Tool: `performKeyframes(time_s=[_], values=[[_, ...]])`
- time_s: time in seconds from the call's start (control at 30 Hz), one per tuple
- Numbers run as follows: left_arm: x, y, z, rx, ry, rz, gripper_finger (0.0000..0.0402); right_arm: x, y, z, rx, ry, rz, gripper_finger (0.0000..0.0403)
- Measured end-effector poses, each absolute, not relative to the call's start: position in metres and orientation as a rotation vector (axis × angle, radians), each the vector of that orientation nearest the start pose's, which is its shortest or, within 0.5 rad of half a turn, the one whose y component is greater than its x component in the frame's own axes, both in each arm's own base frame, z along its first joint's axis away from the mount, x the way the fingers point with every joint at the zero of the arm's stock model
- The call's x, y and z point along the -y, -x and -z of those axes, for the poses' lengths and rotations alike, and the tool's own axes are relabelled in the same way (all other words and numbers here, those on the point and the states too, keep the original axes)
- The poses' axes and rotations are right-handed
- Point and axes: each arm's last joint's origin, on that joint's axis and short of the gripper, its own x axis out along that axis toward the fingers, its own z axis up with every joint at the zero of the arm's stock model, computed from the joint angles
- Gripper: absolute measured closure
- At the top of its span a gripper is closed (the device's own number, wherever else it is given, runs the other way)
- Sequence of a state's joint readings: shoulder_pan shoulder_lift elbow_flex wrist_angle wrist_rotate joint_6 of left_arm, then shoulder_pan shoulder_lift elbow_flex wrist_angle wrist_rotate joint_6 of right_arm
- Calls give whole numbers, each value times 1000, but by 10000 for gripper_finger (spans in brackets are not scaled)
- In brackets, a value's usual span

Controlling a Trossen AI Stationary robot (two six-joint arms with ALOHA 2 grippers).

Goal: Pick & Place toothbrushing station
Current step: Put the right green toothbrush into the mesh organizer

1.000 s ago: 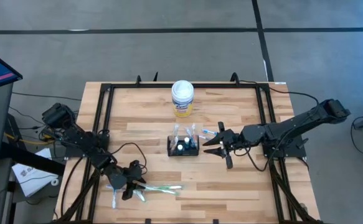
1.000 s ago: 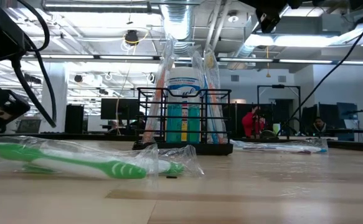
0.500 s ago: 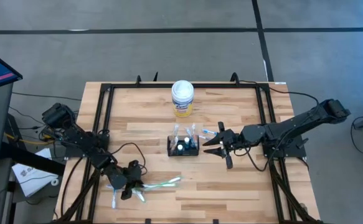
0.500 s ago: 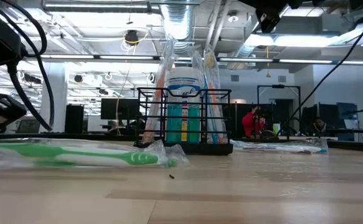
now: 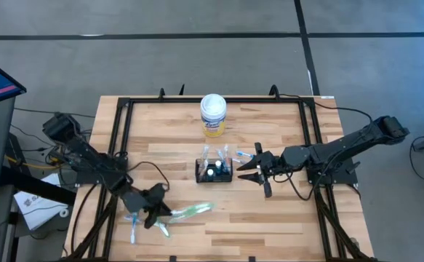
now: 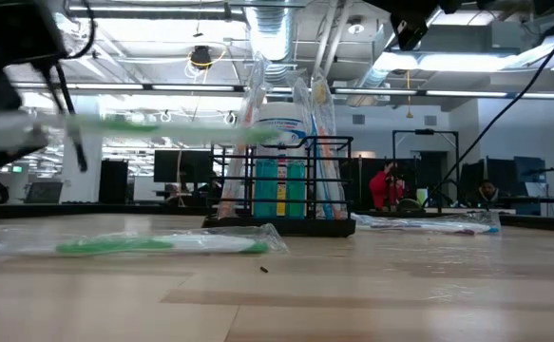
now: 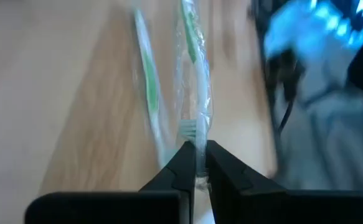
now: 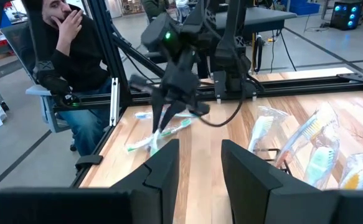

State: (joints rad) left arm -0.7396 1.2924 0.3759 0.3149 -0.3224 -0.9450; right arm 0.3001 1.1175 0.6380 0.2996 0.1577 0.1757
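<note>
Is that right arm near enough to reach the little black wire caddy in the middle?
Probably yes. The right gripper hovers just beside the black wire caddy, its fingers apart, with a wrapped toothbrush on the table between them.

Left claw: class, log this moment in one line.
left claw: shut on wrapped green toothbrush, lifted | right claw: open beside caddy | second toothbrush: on table

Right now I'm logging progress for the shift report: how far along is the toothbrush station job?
Done: several wrapped brushes stand in the caddy. In hand: the left gripper is shut on a wrapped green toothbrush, lifted off the table. Left: another green brush still lies there. The right gripper waits beside the caddy.
</note>
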Motion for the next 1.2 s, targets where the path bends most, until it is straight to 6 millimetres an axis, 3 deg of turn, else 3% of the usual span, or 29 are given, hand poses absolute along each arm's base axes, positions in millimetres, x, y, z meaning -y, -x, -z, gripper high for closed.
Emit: performKeyframes(time_s=[0.2,0.43,0.77,1.07,1.2], values=[[128,-176,-168,-532,729,90,389,-68,-234,-263,-198,-131,-126,292],[127,-193,-190,-465,811,110,388,-73,-233,-262,-210,-86,-150,292],[116,-222,-203,-449,855,91,388,-94,-233,-284,-176,33,-221,292],[106,-251,-217,-430,895,94,388,-120,-267,-276,-375,220,-132,292],[104,-262,-224,-428,911,118,387,-134,-287,-284,-408,272,-146,292]])
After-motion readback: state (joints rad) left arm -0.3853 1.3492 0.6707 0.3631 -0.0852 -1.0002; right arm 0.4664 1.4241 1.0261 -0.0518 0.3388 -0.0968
